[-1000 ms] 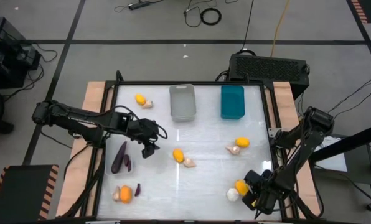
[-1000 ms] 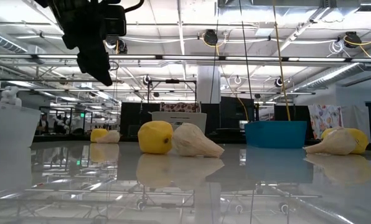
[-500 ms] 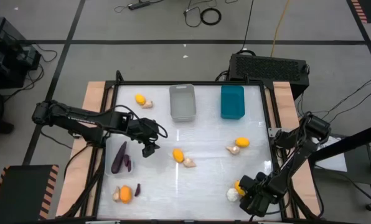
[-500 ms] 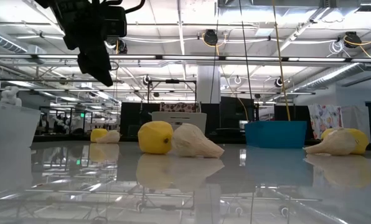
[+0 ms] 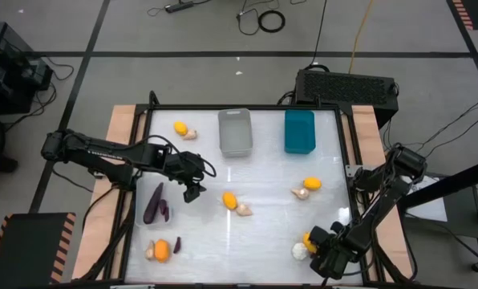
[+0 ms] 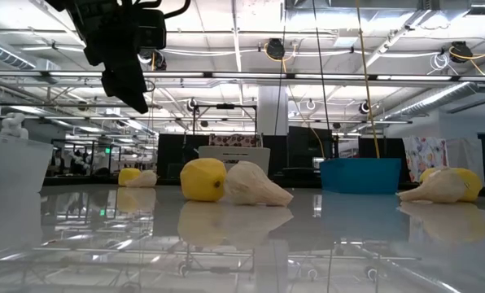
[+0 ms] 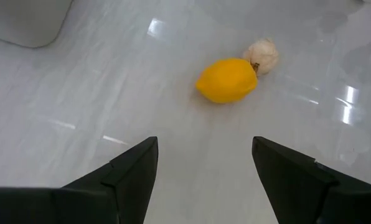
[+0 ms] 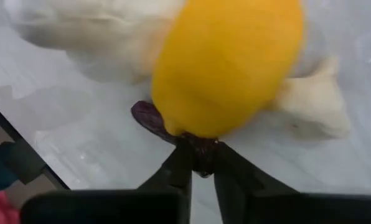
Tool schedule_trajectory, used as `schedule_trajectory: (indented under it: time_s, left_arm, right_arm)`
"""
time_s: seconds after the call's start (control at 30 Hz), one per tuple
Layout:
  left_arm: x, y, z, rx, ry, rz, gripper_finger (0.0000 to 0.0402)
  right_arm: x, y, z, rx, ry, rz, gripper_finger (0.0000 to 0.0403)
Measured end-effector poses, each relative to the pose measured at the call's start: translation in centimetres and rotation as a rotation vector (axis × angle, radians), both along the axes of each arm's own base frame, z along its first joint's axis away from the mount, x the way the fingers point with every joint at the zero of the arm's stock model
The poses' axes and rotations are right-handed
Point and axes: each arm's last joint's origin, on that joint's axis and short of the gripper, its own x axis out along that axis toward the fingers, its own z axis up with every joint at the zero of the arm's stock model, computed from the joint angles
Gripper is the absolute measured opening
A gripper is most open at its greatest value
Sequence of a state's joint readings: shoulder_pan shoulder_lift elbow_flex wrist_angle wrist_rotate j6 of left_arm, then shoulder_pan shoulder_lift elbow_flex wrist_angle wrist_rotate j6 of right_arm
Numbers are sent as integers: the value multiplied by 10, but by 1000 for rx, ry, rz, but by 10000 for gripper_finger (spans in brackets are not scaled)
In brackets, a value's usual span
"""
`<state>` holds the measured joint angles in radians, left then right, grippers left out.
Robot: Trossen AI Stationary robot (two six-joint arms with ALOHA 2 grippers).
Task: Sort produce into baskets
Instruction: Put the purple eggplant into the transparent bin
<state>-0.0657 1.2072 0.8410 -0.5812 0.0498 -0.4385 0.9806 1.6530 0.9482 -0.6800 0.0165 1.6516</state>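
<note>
The right claw [image 8: 198,165] is pinching a purple eggplant [image 8: 157,121] tip, lying just under the yellow fruit [image 8: 226,62]; the left claw [image 7: 204,171] is hanging spread.

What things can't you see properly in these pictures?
- Right wrist view: the small dark purple piece pinched by the right gripper is mostly covered by the big yellow rounded fruit, so its shape is unclear.
- High view: that purple piece is hidden under the gripper and arm.
- Low view: the teal-blue rectangular bin is seen side-on; its wall hides the inside.
</note>
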Motion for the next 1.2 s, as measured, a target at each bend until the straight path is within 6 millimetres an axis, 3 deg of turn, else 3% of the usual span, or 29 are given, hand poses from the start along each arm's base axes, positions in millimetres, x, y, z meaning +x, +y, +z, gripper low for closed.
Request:
schedule_trajectory:
  time_s: [0.23,0.43,0.63,0.83,1.07,1.2]
  left_arm:
    - [1,0,0,0,-7,0,267]
    - [1,0,0,-5,-7,-2,267]
    - [0,-1,0,-48,0,20,267]
    - [7,-7,7,-169,-84,-7,267]
    - [32,-23,40,-293,-500,-40,267]
    - [43,-26,53,-262,-705,-28,267]
  right_arm:
    - [-6,-9,29,65,-42,-8,21]
    - [-12,-20,62,220,-59,-3,23]
    - [-9,-47,91,241,-207,-65,24]
    - [19,-82,103,29,-497,-168,24]
    - [60,-113,104,-195,-680,-205,24]
    - [82,-126,104,-236,-745,-196,24]
